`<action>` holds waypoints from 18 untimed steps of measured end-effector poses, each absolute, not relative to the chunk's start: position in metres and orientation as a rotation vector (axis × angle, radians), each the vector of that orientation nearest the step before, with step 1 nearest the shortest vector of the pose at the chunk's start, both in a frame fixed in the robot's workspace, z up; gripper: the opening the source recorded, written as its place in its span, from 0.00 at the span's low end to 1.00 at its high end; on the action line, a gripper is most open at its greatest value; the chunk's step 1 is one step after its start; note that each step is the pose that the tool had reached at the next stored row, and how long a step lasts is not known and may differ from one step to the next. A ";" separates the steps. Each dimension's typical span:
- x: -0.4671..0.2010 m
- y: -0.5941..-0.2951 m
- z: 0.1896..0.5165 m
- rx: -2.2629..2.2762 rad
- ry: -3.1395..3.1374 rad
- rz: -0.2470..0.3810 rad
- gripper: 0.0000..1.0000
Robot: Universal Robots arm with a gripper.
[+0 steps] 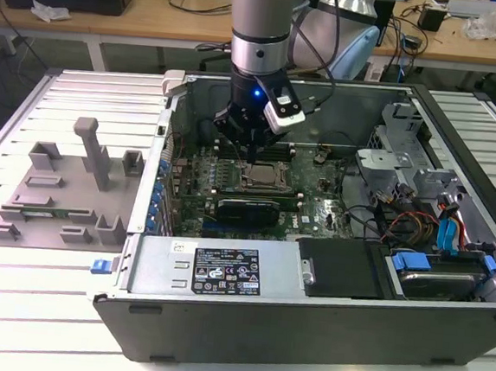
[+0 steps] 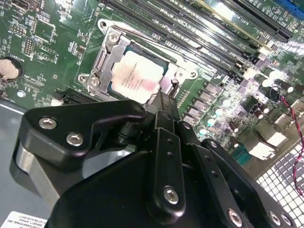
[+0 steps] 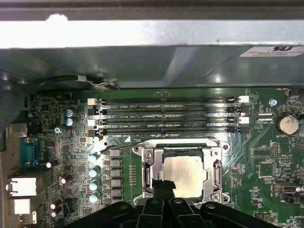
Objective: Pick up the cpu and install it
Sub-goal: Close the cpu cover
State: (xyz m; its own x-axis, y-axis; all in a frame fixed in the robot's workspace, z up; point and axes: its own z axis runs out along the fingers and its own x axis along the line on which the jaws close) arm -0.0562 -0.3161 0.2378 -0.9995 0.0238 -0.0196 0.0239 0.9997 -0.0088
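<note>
1. While the cpu lies flat inside the socket frame on the motherboard, the gripper hangs at the chip's edge. I cannot tell whether they are touching or just apart.
2. The claw's fingers are drawn together with no gap showing, and nothing is held between them.
3. In the first wrist view the cpu looks square to the frame, near the 4 memory slots.
4. Risk 1: a downward push from the closed tip on 1 edge could tilt the chip and bend the socket contacts beneath it.
5. Risk 2: a sideways drag could scratch the silver top or nudge the chip out of register.
6. Risk 3: the arm works low inside the computer case, so a wide swing could strike its walls or the slots.
7. Whether the frame is clamped down is unclear; if it is loose, any knock would shift the chip.
</note>
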 end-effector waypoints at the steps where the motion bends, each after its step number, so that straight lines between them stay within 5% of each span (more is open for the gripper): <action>1: -0.055 -0.316 0.238 0.037 3.122 -0.014 0.11; 18: -0.029 -0.316 0.259 0.037 3.122 -0.014 0.11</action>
State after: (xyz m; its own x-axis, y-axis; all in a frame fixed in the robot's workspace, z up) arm -0.0290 -0.3161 0.2587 -0.9995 0.0236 -0.0195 0.0238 0.9997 -0.0085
